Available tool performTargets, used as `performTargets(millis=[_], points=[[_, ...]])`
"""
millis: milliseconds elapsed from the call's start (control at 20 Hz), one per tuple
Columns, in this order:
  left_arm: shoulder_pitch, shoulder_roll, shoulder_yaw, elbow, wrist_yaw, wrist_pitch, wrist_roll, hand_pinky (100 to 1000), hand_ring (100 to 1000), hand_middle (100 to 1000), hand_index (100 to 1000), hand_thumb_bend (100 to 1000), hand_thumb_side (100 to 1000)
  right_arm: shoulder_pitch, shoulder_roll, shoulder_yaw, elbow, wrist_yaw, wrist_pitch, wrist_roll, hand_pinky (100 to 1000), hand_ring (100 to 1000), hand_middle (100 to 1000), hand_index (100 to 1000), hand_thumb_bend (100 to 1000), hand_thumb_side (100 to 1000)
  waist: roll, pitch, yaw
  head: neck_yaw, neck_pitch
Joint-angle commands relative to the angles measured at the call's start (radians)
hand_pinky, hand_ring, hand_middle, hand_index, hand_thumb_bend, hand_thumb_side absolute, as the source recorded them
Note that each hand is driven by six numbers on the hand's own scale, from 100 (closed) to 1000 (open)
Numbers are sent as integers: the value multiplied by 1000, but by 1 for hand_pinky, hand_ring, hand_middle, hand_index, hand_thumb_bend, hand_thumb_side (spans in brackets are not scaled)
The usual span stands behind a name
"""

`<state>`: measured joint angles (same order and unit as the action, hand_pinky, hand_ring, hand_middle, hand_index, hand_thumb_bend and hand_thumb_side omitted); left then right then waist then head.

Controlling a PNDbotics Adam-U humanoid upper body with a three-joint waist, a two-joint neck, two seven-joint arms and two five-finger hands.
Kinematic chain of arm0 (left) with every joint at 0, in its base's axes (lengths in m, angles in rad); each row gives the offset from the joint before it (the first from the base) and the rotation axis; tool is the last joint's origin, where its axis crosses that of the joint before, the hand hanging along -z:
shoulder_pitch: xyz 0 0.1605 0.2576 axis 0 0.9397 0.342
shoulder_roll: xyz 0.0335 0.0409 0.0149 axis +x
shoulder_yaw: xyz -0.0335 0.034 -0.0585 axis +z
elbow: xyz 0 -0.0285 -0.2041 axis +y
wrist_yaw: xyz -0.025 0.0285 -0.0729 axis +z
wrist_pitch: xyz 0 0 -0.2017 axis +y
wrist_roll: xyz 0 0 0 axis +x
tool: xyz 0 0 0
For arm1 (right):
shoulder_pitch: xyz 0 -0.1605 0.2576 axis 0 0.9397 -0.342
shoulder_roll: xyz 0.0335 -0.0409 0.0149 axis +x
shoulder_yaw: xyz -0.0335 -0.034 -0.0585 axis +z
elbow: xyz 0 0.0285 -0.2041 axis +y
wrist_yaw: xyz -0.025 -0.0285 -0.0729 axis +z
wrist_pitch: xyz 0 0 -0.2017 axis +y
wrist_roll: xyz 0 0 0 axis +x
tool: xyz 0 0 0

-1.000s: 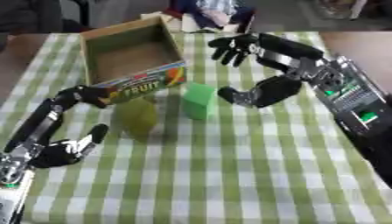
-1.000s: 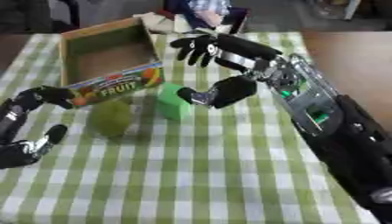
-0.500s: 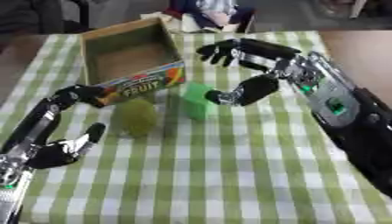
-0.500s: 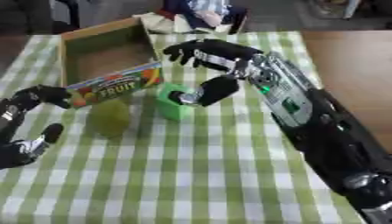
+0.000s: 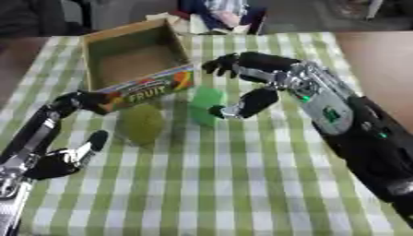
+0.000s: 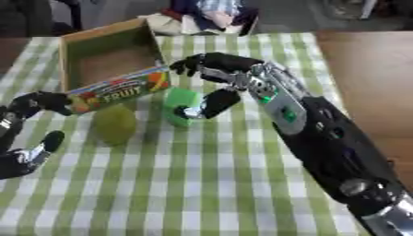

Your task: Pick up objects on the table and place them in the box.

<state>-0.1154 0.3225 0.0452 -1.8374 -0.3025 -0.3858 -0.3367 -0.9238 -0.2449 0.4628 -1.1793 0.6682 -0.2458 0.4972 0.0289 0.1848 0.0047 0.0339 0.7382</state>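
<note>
The bright green block [image 5: 206,105] is standing on the checked tablecloth [image 5: 242,184] just at the 5 o'clock corner of the cardboard fruit box [image 5: 133,64], and the robot's right hand [image 5: 254,85] is closing in on it from 3 o'clock. The fingers are spreading wide above the block while the thumb is reaching down to its right side, touching it or nearly so; no grip is made yet, and the block is resting on the cloth. The open span looks set to bracket the block from the right for a lift into the box, which is lying open and apparently empty at 11 o'clock of the block.

A duller, yellow-green rounded object [image 5: 142,126] is sitting at 8 o'clock of the block, just below the box's printed front wall, awaiting its turn. The left hand [image 5: 68,156] is resting idle near the lower left corner, fingers relaxed and holding nothing, kept clear of the working side. Bundled fabric [image 5: 218,14] is lying beyond the table's far edge.
</note>
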Motion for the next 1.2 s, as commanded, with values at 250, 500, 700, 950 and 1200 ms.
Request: performTargets(millis=[250,500,700,950,1200], points=[[-10,7,2,-9,4,-2,-4,818,680,727,874,290,652,-25,25,-41,81,87,-5,-42,760,852,866,1000,390,643,1,-14,4,-5,3],[-13,6,-1,-8,6,-4,-7,818,680,727,874,286,652,-34,44,-55,113,122,-4,-73,759,851,865,1000,388,644,3,-13,7,-10,0],[-15,4,-3,-8,7,-4,-9,818,680,727,874,276,657,-38,57,-66,142,144,-1,-88,755,847,862,1000,382,649,5,-11,13,-16,-4],[-18,1,-7,-8,10,-5,-13,817,680,726,874,275,656,-39,77,-78,189,171,-5,-102,754,844,857,1000,378,654,7,-10,20,-21,-6],[-20,0,-9,-8,12,-5,-15,817,680,726,875,274,656,-40,90,-86,222,194,-13,-113,754,843,853,1000,376,658,7,-9,25,-25,-7]])
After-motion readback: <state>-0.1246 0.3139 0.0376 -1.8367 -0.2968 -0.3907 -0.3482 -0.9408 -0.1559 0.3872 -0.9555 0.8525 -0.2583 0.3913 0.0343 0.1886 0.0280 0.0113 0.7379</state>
